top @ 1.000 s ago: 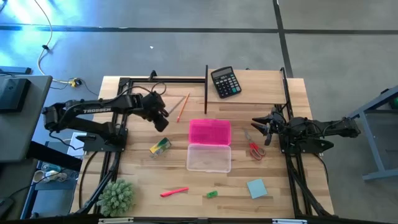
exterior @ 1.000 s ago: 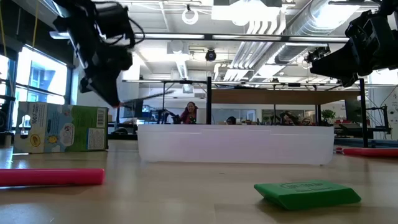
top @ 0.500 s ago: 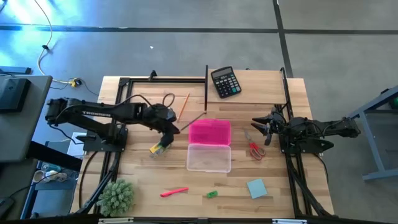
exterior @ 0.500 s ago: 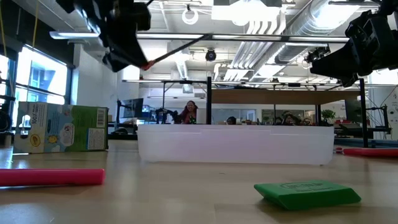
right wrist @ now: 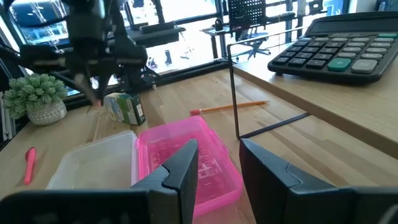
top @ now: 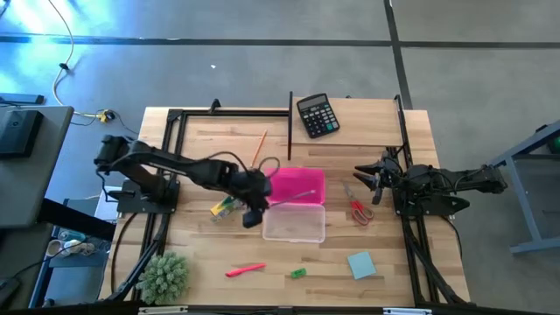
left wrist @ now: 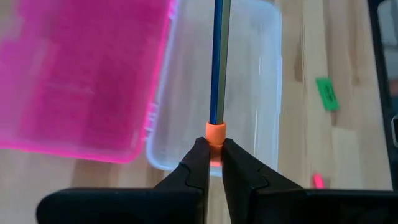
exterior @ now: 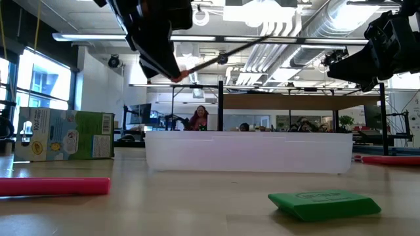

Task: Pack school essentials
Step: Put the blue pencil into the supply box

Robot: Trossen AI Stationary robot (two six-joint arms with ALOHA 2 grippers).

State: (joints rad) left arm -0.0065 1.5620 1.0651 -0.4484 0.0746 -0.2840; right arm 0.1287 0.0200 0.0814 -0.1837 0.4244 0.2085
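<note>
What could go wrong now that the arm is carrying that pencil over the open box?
The left gripper pinches the pencil only at its eraser end, so it might swing or slip out. Released carelessly, the long pencil could land across the rim of the clear tray or on the pink lid.

Wooden table (top: pixel 201 262) holding an open pink-lidded box (top: pixel 294 221), calculator (top: pixel 317 115), scissors (top: pixel 359 205), marker (top: pixel 244 270), notepad (top: pixel 361 264), plant ball (top: pixel 164 276).

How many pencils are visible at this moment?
2. One pencil is held by its eraser end in the left gripper, over the clear container. The orange pencil lies on the table behind the pink lid. None seems hidden.
</note>
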